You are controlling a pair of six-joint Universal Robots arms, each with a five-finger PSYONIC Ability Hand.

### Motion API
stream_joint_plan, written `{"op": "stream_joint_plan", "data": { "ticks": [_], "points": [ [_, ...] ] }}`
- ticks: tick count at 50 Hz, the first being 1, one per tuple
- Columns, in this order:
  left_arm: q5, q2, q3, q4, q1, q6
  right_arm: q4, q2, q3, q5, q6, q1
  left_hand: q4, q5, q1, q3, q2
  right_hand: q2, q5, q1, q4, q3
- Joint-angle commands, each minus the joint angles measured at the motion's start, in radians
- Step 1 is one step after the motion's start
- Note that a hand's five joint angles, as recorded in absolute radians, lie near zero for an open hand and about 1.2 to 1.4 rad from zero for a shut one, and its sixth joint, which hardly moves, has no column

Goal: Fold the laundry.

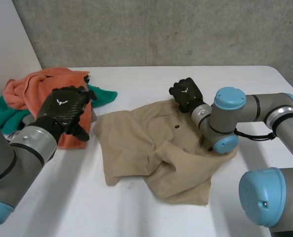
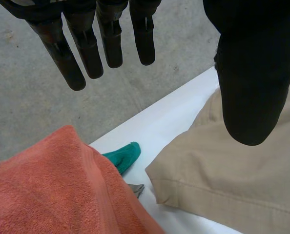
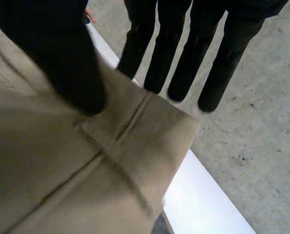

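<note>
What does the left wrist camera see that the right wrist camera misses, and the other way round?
Left wrist view: an orange terry towel, a teal cloth tip beside it, and the left hand, fingers straight, holding nothing. Right wrist view: the right hand, its thumb by a stitched seam. Both: the beige fabric garment, the white table and grey concrete.

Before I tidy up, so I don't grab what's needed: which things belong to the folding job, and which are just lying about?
In the job now:
tan garment, spread on the table, with the right hand at its far edge.

Lying by, untouched laundry:
orange towel, with the open left hand hovering by it;
teal cloth.
</note>
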Motion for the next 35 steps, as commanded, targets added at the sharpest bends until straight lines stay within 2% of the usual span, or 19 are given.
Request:
{"op": "stream_joint_plan", "data": {
  "ticks": [1, 4, 7, 10, 17, 26, 33, 35],
  "points": [
    [0.025, 0.004, 0.0, 0.0, 0.032, -0.002, -0.005, -0.019, 0.033, -0.01, -0.009, -0.003, 0.012, 0.023, -0.017, 0.0, 0.002, 0.34, 0.378, 0.366, 0.366, 0.365],
    [0.028, 0.011, -0.005, 0.003, 0.035, -0.007, -0.004, -0.034, 0.042, 0.004, -0.021, -0.013, 0.007, 0.017, -0.023, -0.006, -0.003, 0.34, 0.378, 0.366, 0.366, 0.365],
    [0.027, 0.005, 0.001, 0.012, 0.035, -0.005, -0.001, -0.118, 0.093, 0.061, -0.017, -0.021, 0.007, 0.017, -0.023, -0.006, -0.004, 0.34, 0.378, 0.366, 0.366, 0.365],
    [0.03, -0.015, 0.023, 0.04, 0.036, -0.007, -0.008, -0.282, 0.222, 0.073, 0.022, -0.029, -0.005, 0.005, -0.034, -0.018, -0.015, 0.34, 0.378, 0.366, 0.366, 0.365],
    [0.028, -0.147, 0.167, 0.111, 0.025, -0.005, -0.113, -0.741, 0.646, -0.081, 0.178, -0.029, -0.093, -0.083, -0.122, -0.106, -0.103, 0.34, 0.378, 0.366, 0.366, 0.365],
    [0.036, -0.39, 0.431, 0.063, -0.039, 0.003, -0.186, -1.258, 1.111, -0.291, 0.206, -0.04, -0.175, -0.165, -0.205, -0.188, -0.185, 0.34, 0.378, 0.366, 0.366, 0.365],
    [0.057, -0.565, 0.569, -0.035, -0.073, -0.004, -0.2, -1.425, 1.262, -0.353, 0.246, -0.075, -0.167, -0.157, -0.196, -0.179, -0.177, 0.34, 0.378, 0.366, 0.366, 0.365],
    [0.077, -0.618, 0.607, -0.081, -0.085, -0.004, -0.214, -1.447, 1.288, -0.356, 0.269, -0.095, -0.079, -0.069, -0.108, -0.092, -0.089, 0.34, 0.378, 0.366, 0.366, 0.365]
  ]
}}
